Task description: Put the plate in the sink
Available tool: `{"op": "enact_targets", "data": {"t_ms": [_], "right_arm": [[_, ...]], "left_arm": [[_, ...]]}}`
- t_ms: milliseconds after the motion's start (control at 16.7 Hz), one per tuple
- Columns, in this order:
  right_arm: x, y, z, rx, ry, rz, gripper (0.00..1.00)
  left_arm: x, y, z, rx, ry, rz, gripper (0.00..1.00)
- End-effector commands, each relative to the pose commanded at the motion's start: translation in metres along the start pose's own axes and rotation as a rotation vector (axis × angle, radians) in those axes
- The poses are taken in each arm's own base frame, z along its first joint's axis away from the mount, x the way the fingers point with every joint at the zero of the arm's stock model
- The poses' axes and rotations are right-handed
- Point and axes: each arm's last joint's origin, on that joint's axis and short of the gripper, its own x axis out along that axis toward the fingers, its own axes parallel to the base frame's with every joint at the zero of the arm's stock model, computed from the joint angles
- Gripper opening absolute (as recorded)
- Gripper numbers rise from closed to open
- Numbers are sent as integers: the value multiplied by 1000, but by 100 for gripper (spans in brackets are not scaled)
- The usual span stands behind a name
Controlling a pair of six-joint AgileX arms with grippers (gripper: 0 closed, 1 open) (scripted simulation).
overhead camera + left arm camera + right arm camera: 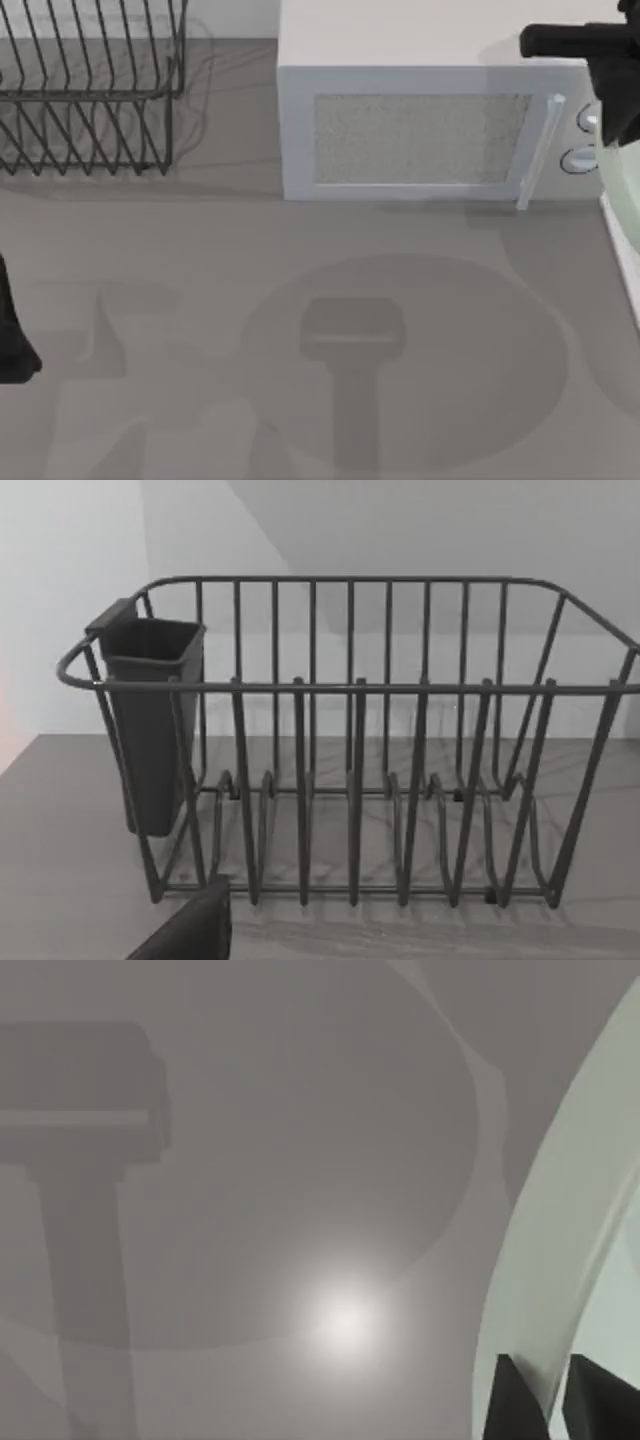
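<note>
Right gripper (pixel 545 1400) at microwave's (pixel 415 135) right end, by knobs; fingers (pixel 512 1405) pinching plate (pixel 550 1260) rim, one dark finger each side of pale edge. Plate (pixel 625 195) aloft just right of microwave door handle, partly past frame edge, above white sink rim (pixel 622 258). My judgement: carry nearly done; lowering and release left. Left arm (pixel 12 330) parked well left of microwave, below dish rack (pixel 90 90); I cannot tell its finger state.
</note>
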Motion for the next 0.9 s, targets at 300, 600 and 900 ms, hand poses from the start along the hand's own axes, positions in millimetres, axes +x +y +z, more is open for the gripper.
{"op": "enact_targets", "data": {"t_ms": [300,600,900], "right_arm": [[-17,-19,28,16,-94,-15,0],[20,-72,109,43,-125,-67,0],[120,-144,168,25,6,-73,0]], "left_arm": [[0,0,0,0,0,0,100],[0,0,0,0,0,0,100],[0,0,0,0,0,0,100]]}}
